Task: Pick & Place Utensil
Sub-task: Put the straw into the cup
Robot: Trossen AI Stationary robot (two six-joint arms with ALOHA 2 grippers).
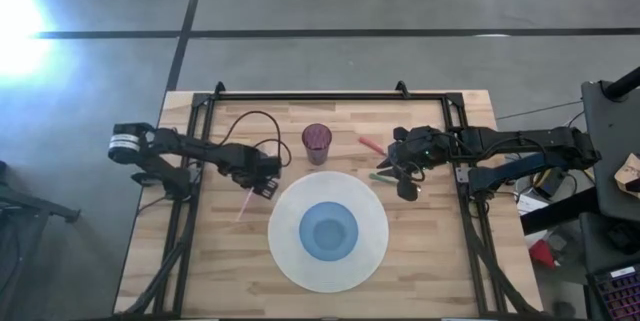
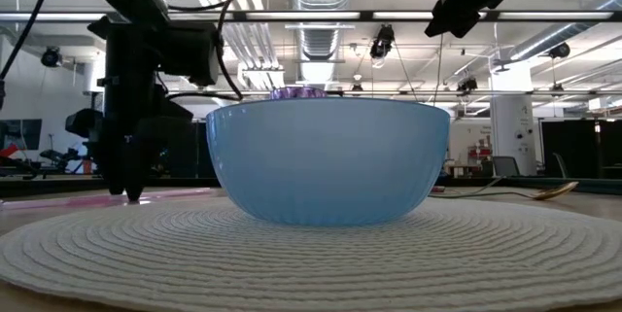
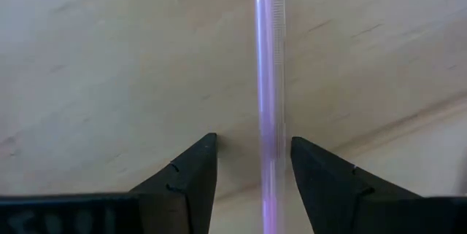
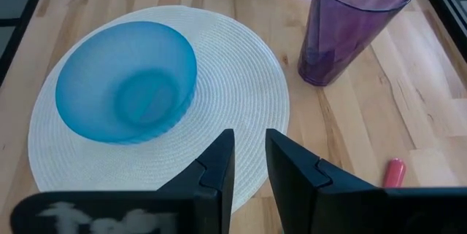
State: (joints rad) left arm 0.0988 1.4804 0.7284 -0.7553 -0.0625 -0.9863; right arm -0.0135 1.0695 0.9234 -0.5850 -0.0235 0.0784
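Note:
A lilac translucent utensil (image 1: pixel 243 204) lies flat on the wood just left of the placemat. My left gripper (image 1: pixel 262 186) points down over its handle, low to the table in the low view (image 2: pixel 128 188). In the left wrist view the gripper (image 3: pixel 254 139) is open, one finger on each side of the handle (image 3: pixel 267 95), and no touch shows. My right gripper (image 1: pixel 407 189) hovers above the table right of the placemat, its fingers (image 4: pixel 249 133) open by a narrow gap with nothing between them. A red-pink utensil (image 1: pixel 371 144) and a green one (image 1: pixel 381 175) lie near it.
A blue bowl (image 1: pixel 330 231) sits in the middle of a round white woven placemat (image 1: pixel 290 261). A purple tumbler (image 1: pixel 317 143) stands upright behind the placemat. A black frame (image 1: pixel 330 95) borders the table's far and side edges. Bare wood shows to the left and right of the placemat.

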